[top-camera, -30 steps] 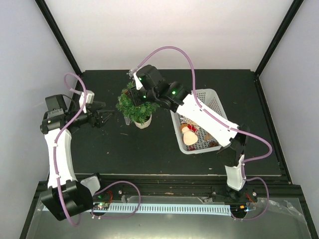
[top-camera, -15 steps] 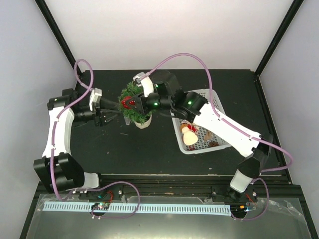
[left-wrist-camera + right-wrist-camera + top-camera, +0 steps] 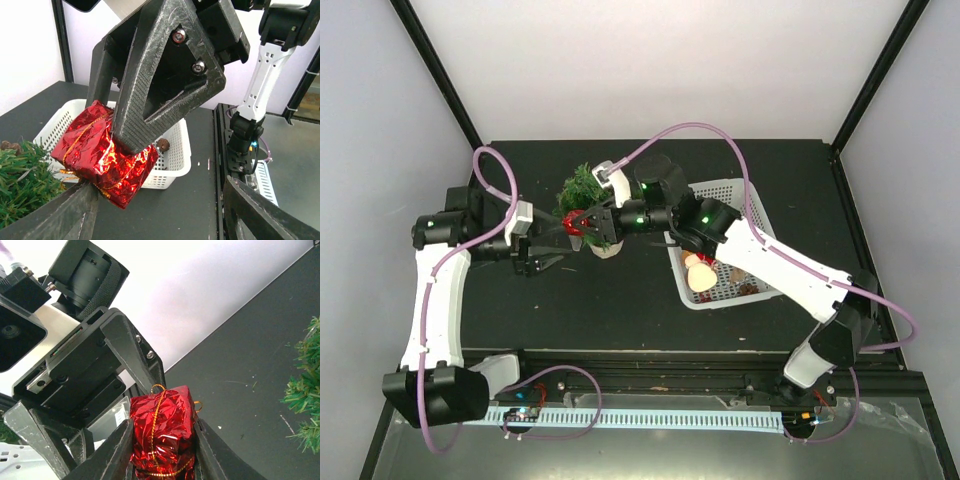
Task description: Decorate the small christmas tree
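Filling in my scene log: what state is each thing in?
Right pincer: shut on the red foil gift.
Left pincer: open, beside the gift.
Red foil gift: held off the table.
Small christmas tree: upright in its pot.
White basket: holds ornaments.

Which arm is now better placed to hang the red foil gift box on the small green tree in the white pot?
Probably the right. The right gripper is shut on the red foil gift box close to the small green christmas tree; the left gripper is open, holding nothing.
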`<state>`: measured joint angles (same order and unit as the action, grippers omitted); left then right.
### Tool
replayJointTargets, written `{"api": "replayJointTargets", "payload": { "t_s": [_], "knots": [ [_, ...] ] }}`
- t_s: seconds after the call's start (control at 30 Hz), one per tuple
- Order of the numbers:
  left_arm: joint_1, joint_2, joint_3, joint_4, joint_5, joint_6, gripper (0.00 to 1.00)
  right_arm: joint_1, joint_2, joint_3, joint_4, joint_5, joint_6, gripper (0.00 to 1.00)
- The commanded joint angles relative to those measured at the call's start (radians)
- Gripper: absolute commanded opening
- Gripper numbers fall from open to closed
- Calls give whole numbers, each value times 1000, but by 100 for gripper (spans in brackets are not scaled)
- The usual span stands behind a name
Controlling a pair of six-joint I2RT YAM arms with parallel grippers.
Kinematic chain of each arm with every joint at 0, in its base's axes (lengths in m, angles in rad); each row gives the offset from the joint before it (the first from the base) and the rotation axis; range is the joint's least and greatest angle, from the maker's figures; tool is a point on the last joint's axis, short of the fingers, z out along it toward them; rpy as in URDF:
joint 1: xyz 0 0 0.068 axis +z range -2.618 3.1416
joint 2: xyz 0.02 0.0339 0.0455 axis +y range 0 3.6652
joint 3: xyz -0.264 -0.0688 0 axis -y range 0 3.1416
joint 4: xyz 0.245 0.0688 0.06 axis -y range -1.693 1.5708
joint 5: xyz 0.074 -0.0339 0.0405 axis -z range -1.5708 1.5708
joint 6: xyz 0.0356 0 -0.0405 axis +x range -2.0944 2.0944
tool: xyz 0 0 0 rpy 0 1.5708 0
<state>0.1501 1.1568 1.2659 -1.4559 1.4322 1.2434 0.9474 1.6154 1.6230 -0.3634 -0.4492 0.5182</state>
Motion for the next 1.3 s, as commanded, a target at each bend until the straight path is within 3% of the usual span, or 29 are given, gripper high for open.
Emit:
{"api": "replayJointTargets", "payload": {
  "t_s": [0.0,0.3,0.7,0.8,0.9,1.03,1.17,1.27],
  "knots": [
    [-25,-62,-42,158,37,-121,69,-1,-45,-37,79,-49,44,30],
    [-60,-174,-161,556,-55,-481,58,-1,-54,-62,99,-76,63,29],
    [-61,-167,-161,629,-72,-566,44,-1,-52,-76,98,-83,62,30],
    [-61,-166,-162,632,-73,-568,31,-2,-47,-75,95,-85,60,30],
    [-60,-164,-159,627,-82,-568,6,-1,-45,-72,91,-80,55,30],
    [-60,-168,-163,624,-91,-566,1,-1,-44,-71,89,-80,55,31],
    [-60,-165,-165,619,-105,-562,2,-2,-44,-66,84,-79,50,37],
    [-61,-164,-165,615,-121,-558,2,-2,-59,-63,63,-42,32,54]
  ]
}}
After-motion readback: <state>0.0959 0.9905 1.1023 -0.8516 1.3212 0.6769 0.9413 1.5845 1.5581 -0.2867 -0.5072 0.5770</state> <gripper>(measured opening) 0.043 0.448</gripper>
